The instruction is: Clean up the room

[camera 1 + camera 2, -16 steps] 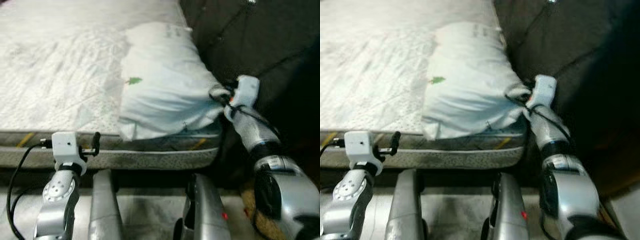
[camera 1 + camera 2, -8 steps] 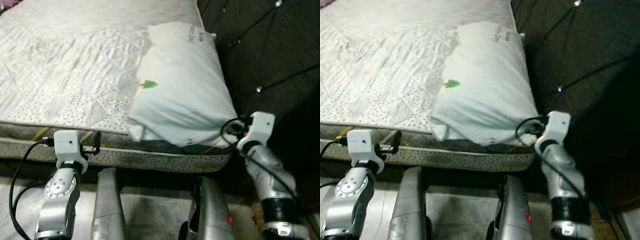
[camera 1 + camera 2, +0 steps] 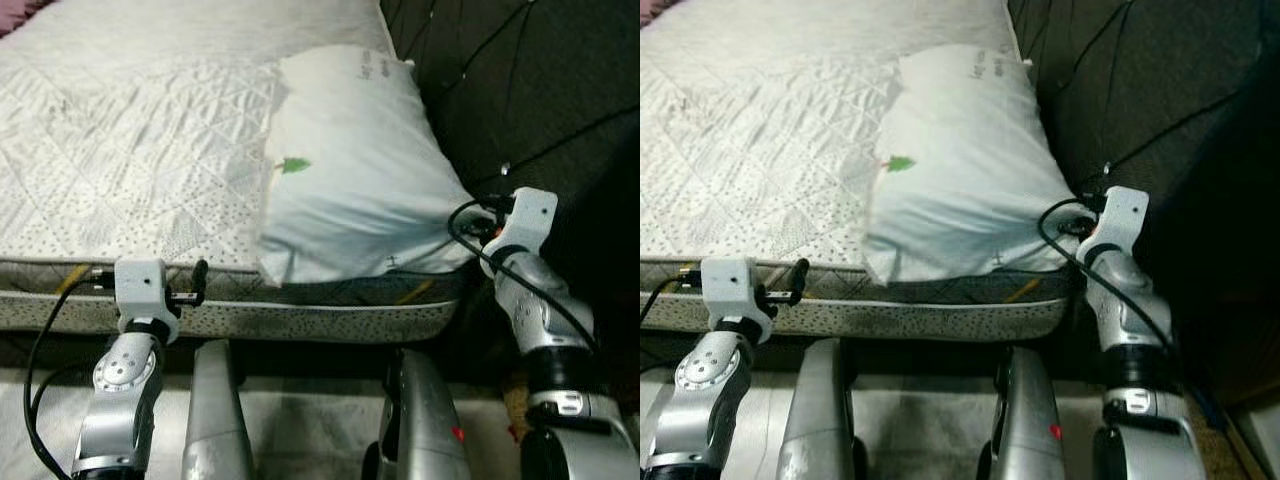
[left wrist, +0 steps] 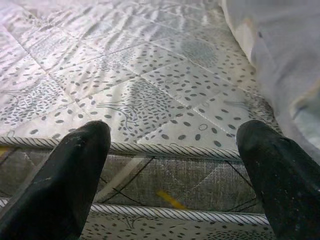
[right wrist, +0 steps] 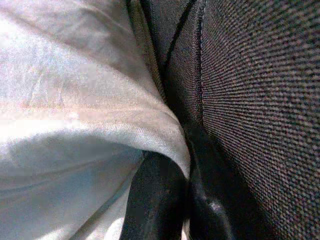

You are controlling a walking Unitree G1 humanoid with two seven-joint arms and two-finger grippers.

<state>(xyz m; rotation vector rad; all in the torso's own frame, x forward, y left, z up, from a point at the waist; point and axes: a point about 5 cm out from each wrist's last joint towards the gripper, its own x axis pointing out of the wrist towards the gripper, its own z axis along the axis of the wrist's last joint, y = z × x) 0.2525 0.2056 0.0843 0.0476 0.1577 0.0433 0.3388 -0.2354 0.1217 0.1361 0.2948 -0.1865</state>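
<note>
- We are pinching the near right corner of the pale blue-white fabric pillow (image 3: 350,170), which is lying on the quilted white mattress (image 3: 130,150) against the dark padded headboard (image 3: 540,90).
- We are advising a firm pinch and a slow pull, so the cloth is not slipping free.
- Our right gripper (image 5: 187,197) is clamping that corner, forearm raised.
- Our left gripper (image 4: 175,165) is hovering spread at the mattress edge.

One pillow (image 3: 355,170), one mattress (image 3: 130,150), one headboard (image 3: 530,90)
</note>
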